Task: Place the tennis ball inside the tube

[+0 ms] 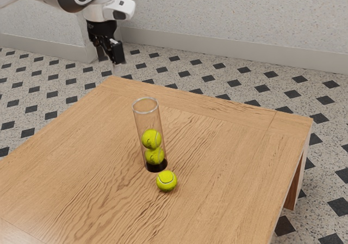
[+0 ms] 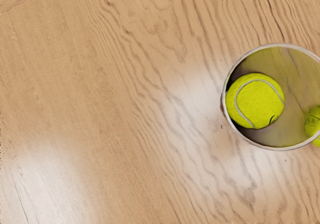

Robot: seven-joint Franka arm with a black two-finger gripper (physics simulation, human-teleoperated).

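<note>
Gleaming wooden table (image 1: 228,151), patterned floor (image 1: 228,74).

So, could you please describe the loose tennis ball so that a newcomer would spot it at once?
On the wooden table stands a clear, open-topped tube. Beside its black base, toward the exterior view's lower right, a yellow-green tennis ball rests on the wood. It is the only ball outside the tube; two similar tennis balls are stacked inside.
</note>
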